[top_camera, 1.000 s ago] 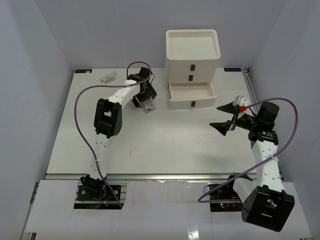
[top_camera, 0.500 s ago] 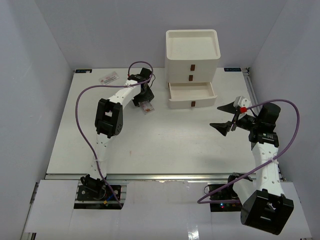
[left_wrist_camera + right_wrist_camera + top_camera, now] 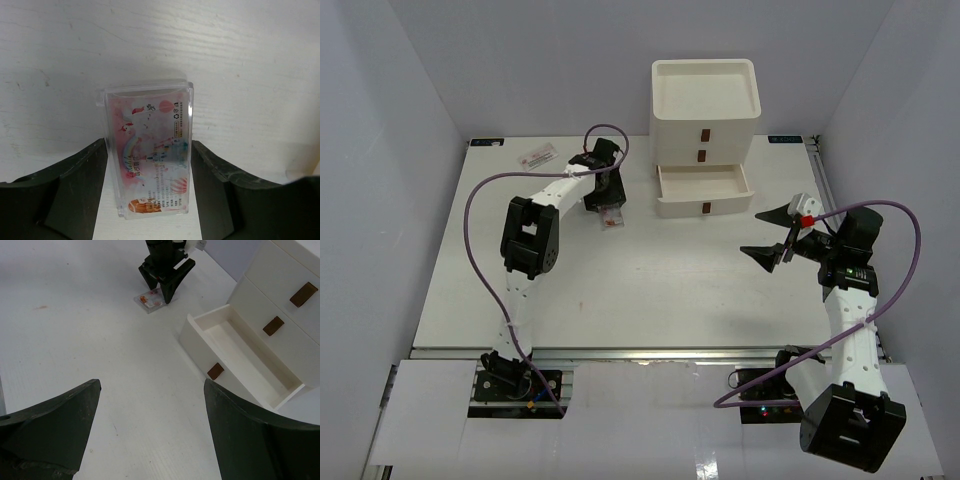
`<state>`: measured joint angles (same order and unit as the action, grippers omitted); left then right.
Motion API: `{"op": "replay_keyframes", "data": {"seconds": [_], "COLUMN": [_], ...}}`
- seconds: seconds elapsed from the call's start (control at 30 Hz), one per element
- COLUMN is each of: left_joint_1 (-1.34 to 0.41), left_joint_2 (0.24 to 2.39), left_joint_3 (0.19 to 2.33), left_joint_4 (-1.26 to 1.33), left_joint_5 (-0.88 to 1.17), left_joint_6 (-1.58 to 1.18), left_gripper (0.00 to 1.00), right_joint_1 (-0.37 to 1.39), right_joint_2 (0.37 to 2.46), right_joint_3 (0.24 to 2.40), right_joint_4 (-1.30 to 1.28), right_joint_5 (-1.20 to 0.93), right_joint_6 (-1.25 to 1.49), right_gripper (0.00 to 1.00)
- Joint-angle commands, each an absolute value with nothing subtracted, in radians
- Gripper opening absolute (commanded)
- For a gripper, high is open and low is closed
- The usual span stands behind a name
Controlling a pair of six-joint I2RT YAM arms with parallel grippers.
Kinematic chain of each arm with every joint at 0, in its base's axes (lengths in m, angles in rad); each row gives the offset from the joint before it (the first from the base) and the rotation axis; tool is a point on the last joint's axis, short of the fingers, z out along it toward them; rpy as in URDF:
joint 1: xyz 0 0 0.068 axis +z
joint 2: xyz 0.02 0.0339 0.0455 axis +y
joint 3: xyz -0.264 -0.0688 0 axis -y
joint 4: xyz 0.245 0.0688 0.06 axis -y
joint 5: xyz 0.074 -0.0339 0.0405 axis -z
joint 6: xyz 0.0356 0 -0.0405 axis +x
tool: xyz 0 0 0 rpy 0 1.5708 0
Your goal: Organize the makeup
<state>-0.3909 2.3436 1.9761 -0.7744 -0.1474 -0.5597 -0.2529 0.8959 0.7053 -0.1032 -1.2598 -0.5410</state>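
Note:
A flat clear pink packet (image 3: pixel 150 155) of the makeup lies on the white table, left of the drawer box. My left gripper (image 3: pixel 150 145) reaches down over it with both fingers against its long sides. From the top view the packet (image 3: pixel 611 217) pokes out just below that gripper (image 3: pixel 607 208). A second pink packet (image 3: pixel 537 157) lies near the table's back left edge. My right gripper (image 3: pixel 770 232) hangs open over the right side of the table, holding nothing. The right wrist view shows the first packet (image 3: pixel 150 302) far ahead of the right gripper (image 3: pixel 150 385).
The white three-drawer box (image 3: pixel 705 100) stands at the back centre, with an open tray top. Its bottom drawer (image 3: pixel 703 185) is pulled out and looks empty, as the same drawer (image 3: pixel 240 347) does from the right wrist.
My left gripper's fingers have drawn in against the packet's sides, and the gripper has turned slightly. The right arm has barely moved.

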Motion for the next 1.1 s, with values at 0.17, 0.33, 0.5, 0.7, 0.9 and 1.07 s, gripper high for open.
{"op": "replay_keyframes", "data": {"seconds": [0.17, 0.33, 0.5, 0.7, 0.9, 1.07], "left_joint_1": [-0.394, -0.438, -0.559, -0.675, -0.691, -0.717], "left_joint_2": [1.948, 1.815, 1.767, 1.870, 2.066, 2.210], "left_joint_3": [1.553, 1.410, 1.365, 1.531, 1.791, 1.956], "left_joint_4": [-0.332, -0.181, -0.068, -0.029, -0.044, -0.051], "left_joint_5": [0.229, 0.336, 0.392, 0.331, 0.364, 0.283], "left_joint_6": [-0.204, -0.046, 0.202, 0.419, 0.512, 0.609], "left_gripper": [0.00, 0.00, 0.00, 0.00, 0.00, 0.06], "right_joint_1": [-0.259, -0.262, -0.265, -0.276, -0.298, -0.306], "right_joint_2": [0.882, 0.881, 0.882, 0.882, 0.881, 0.881], "right_joint_3": [0.698, 0.695, 0.693, 0.692, 0.692, 0.692], "right_joint_4": [-0.081, -0.081, -0.080, -0.078, -0.078, -0.078], "right_joint_5": [-1.276, -1.269, -1.260, -1.250, -1.249, -1.251], "right_joint_6": [-0.541, -0.545, -0.545, -0.548, -0.549, -0.548], "right_gripper": [0.90, 0.90, 0.90, 0.90, 0.90, 0.90]}}
